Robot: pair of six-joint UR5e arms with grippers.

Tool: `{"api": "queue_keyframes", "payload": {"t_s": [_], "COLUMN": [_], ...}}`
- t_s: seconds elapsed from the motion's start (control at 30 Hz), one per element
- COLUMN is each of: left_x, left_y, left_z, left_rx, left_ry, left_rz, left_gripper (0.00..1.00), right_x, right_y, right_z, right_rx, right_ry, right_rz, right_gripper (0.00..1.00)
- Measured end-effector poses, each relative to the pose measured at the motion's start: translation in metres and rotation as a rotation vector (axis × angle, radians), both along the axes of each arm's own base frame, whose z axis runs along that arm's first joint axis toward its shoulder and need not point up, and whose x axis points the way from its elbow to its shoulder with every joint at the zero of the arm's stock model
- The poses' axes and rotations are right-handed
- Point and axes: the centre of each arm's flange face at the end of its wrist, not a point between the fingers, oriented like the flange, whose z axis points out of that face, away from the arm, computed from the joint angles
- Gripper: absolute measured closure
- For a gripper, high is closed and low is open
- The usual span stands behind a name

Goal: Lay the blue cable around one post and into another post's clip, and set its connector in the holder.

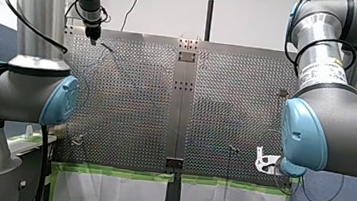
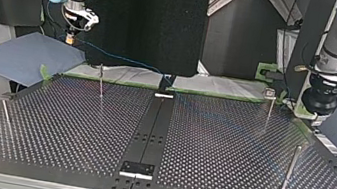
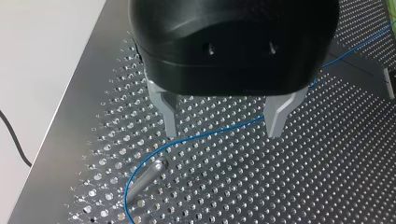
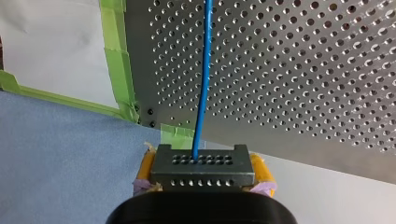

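- Blue cable leaves the top of a grey connector and runs straight away over the perforated tabletop.
- My right gripper grips that connector: its fingers, with yellow pads, press on the block's two sides.
- In the top view this gripper hangs beyond the tabletop's far edge, at the view's left, above a blue cloth; the cable slopes from it toward the middle of the far edge.
- Green tape lines the tabletop's edge near the connector.
- My left gripper hovers above the tabletop with its metal fingers spread wide and nothing between them.
- Below these fingers the cable crosses the tabletop, then bends close beside a metal post; I cannot tell whether it touches the post.
- In the top view, a post with a clip stands near the far edge, at the view's right, near my left gripper.
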Motion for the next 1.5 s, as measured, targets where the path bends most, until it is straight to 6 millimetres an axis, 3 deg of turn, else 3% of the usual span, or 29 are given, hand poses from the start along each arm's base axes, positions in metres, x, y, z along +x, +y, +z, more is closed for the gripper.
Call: {"api": "queue_keyframes", "payload": {"t_s": [0.53, 0.97, 1.13, 1.5], "left_x": [0.0, -0.021, -0.028, -0.033], "left_y": [-0.001, -0.017, -0.029, -0.06], "left_z": [0.002, 0.032, 0.027, -0.005], "left_rx": [0.0, -0.011, -0.005, -0.036], "left_ry": [-0.011, -0.164, -0.18, -0.185], "left_rz": [-0.001, -0.105, -0.17, -0.321], "left_gripper": [0.1, 0.1, 0.1, 0.1], "right_x": [0.002, 0.003, 0.003, -0.001], "right_y": [0.0, 0.001, 0.001, 0.003], "right_z": [0.0, -0.001, -0.001, -0.01], "right_rx": [0.0, 0.001, 0.002, 0.016], "right_ry": [0.0, 0.001, 0.001, 0.014], "right_rz": [0.003, 0.008, 0.011, 0.019], "right_gripper": [1.0, 1.0, 1.0, 1.0]}}
